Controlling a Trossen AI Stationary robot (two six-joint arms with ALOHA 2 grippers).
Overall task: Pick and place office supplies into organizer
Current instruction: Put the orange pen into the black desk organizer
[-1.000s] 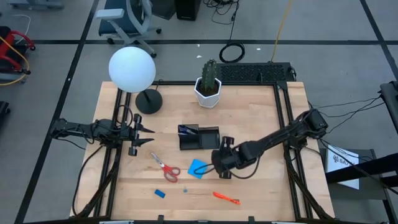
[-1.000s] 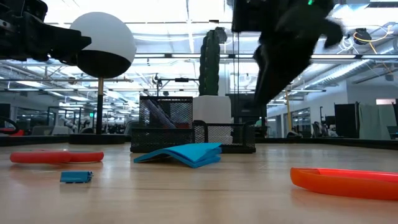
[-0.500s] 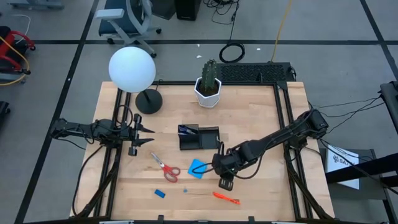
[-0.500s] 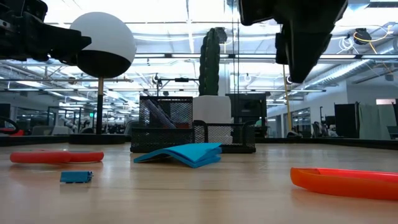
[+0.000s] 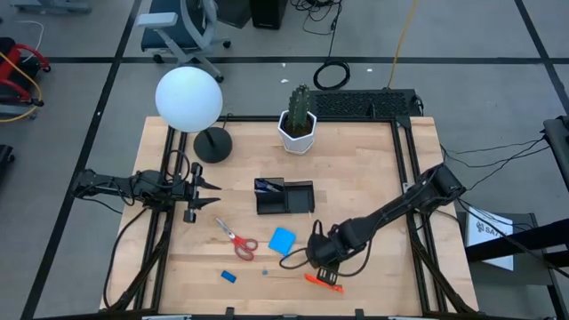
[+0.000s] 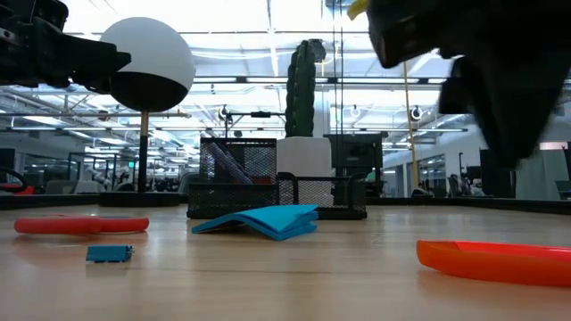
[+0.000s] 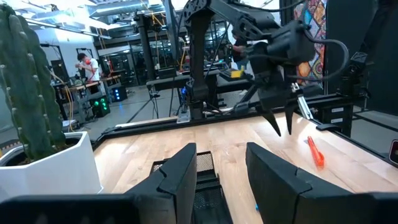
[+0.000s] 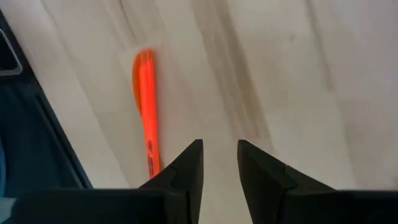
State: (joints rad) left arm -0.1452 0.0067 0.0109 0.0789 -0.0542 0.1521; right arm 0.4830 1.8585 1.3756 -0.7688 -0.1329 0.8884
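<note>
above orange pen (image 5: 324, 284), right end effector (image 5: 325, 273) parted

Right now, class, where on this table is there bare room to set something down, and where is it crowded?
Bare wood lies right of the organizer and cactus, toward the table's right edge. The front middle is crowded: scissors, pad, block, orange pen, right gripper.

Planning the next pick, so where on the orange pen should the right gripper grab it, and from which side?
Grip the orange pen around mid-barrel, coming straight down from above. It lies flat on bare table with nothing touching it, so the open right gripper, hovering beside it, should probably straddle the slim barrel across its width.
</note>
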